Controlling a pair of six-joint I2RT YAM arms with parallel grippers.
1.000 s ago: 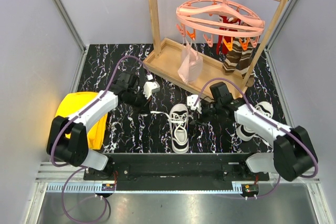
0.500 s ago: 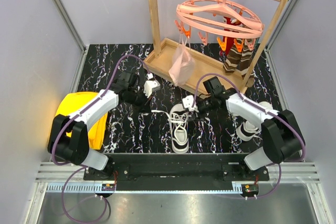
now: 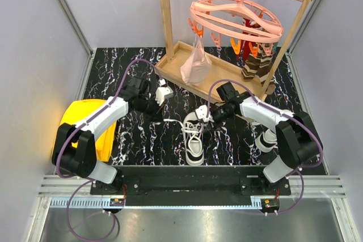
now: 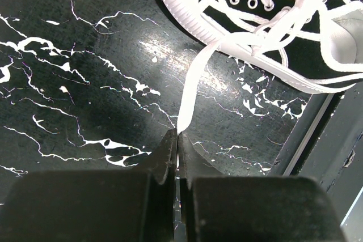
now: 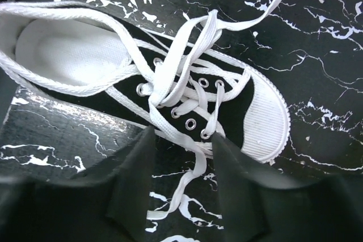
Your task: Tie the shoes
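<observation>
One white-and-black shoe (image 3: 194, 140) lies mid-table, toe away from the arm bases, laces loose. The second shoe (image 3: 266, 138) lies at the right, partly hidden by my right arm. My left gripper (image 3: 161, 118) is shut on the end of a white lace (image 4: 195, 80) that runs slack to the shoe (image 4: 266, 21); its jaws (image 4: 178, 135) pinch the lace tip. My right gripper (image 3: 207, 122) is open beside the shoe's upper. In the right wrist view its fingers (image 5: 136, 177) straddle the other lace (image 5: 190, 188), which lies on the table beside the shoe (image 5: 85, 52).
A wooden rack (image 3: 165, 21) with a tray base stands at the back. A pink round hanger (image 3: 235, 18) on it carries a pink cloth (image 3: 195, 66) and brown striped socks (image 3: 255, 63). A yellow cloth (image 3: 85, 118) lies at the left.
My right arm has shifted slightly at the centre shoe. The pink hanger and its cloth have swung left. My left gripper has stayed on the lace.
</observation>
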